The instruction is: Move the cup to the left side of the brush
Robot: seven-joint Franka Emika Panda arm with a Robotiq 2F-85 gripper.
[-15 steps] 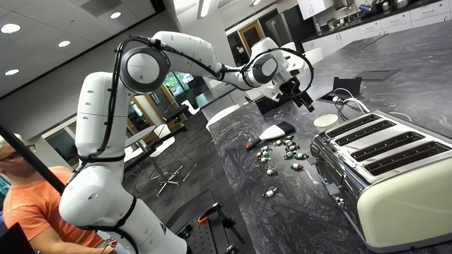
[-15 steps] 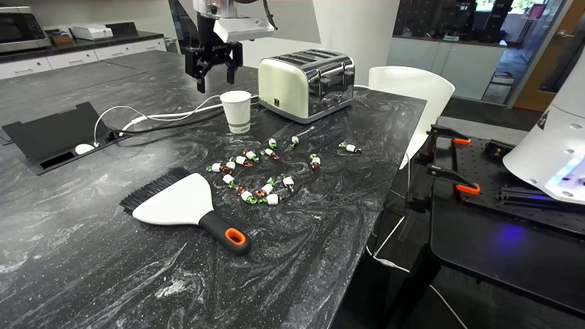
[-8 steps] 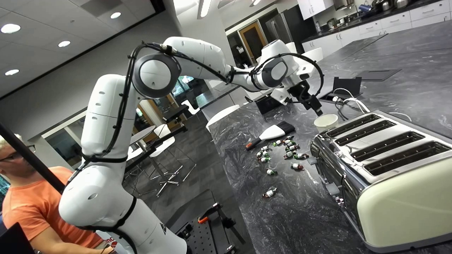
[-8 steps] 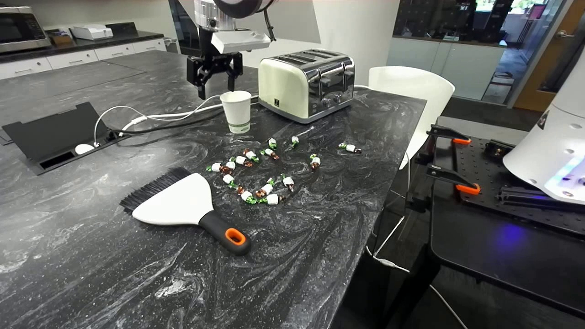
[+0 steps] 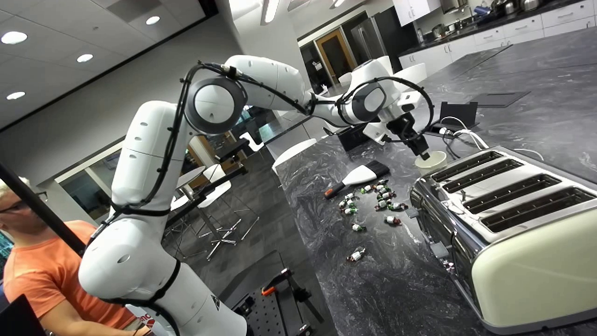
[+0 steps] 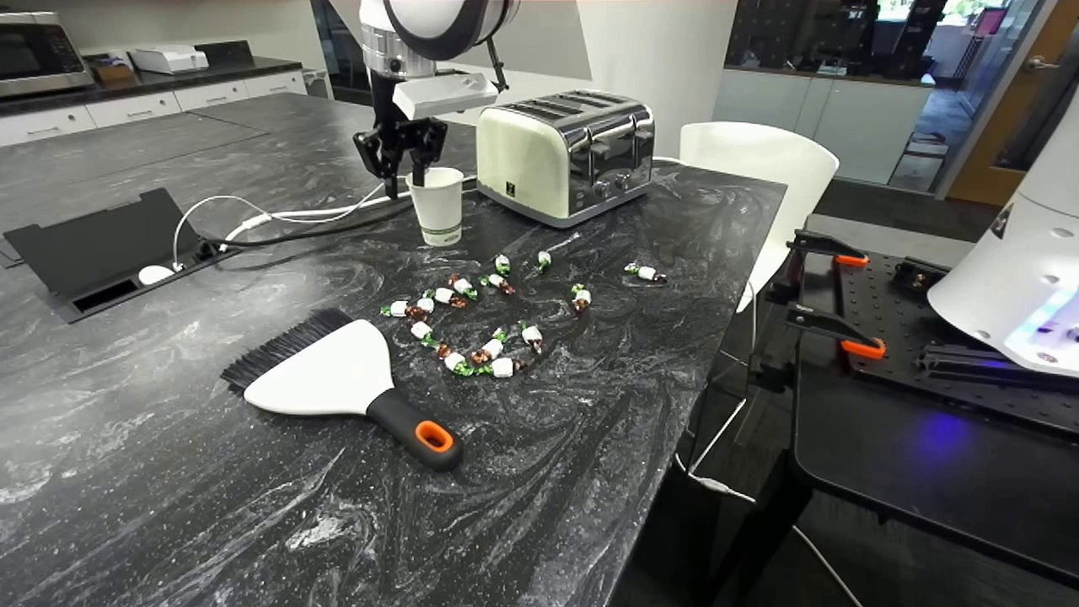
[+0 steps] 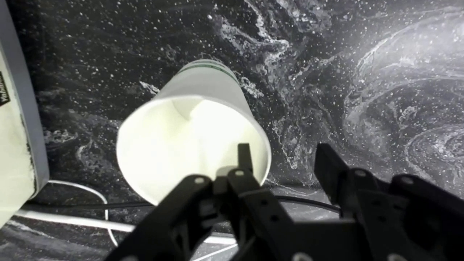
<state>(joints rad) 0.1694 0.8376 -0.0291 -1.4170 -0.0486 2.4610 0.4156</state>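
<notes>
A white paper cup point(image 6: 440, 211) with a green band stands upright beside the toaster. In the wrist view I look into the mouth of this cup point(image 7: 174, 145). My gripper point(image 7: 282, 148) is partly open: one finger point(image 7: 245, 157) appears over or inside the cup's mouth, the other point(image 7: 330, 166) is outside, and the near rim runs between them with gaps on both sides. At the rim in an exterior view is the gripper point(image 6: 406, 181). The brush point(image 6: 329, 375), with white body, black bristles and orange-tipped black handle, lies flat on the table; it also shows in an exterior view point(image 5: 359, 175).
A cream and chrome toaster point(image 6: 565, 156) is right by the cup. White and black cables point(image 6: 295, 217) run behind it to a flip-up outlet box point(image 6: 110, 244). Several wrapped candies point(image 6: 455, 362) lie scattered between cup and brush. The table edge drops off near the candies' far side.
The arm has come down, bringing the fingers to the height of the cup's rim. The jaws have drawn closer together over the last half second. Cup and brush have stayed put.
</notes>
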